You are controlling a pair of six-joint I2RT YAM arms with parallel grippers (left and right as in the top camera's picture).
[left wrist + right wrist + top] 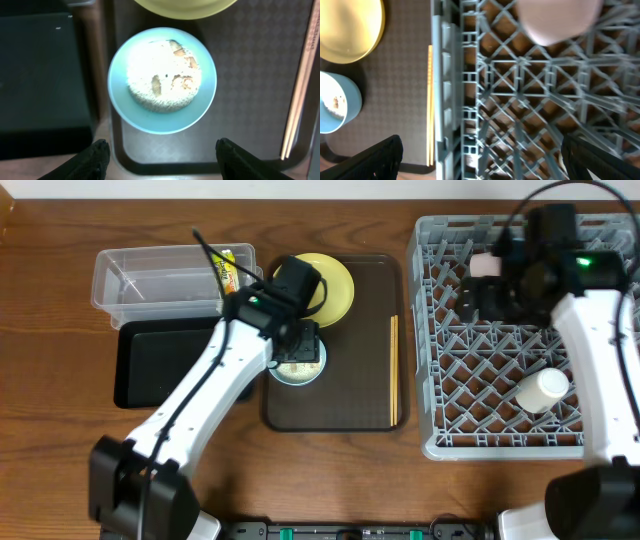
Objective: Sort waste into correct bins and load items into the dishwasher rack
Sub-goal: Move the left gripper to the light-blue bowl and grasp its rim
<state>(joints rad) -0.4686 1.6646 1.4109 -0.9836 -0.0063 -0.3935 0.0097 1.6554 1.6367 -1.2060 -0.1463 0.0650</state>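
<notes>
A light blue bowl (162,80) holding whitish rice-like scraps (160,87) sits on the brown serving tray (240,65). My left gripper (161,159) hovers over it, open, one finger on each side of the bowl's near rim, touching nothing. Beyond it lies the yellow plate (335,288), and the chopsticks (393,370) lie along the tray's right side. The printed wrapper (232,268) rests in the clear tub (150,275). Over the grey rack (500,370) my right gripper (482,160) is open and empty. The pinkish bowl (557,17) and white cup (542,390) are in the rack.
The shallow black tray (160,365) lies in front of the clear tub, just left of the serving tray. My left arm crosses over the black tray's right part. The rack's left wall (451,100) stands between the chopsticks (430,100) and the lattice.
</notes>
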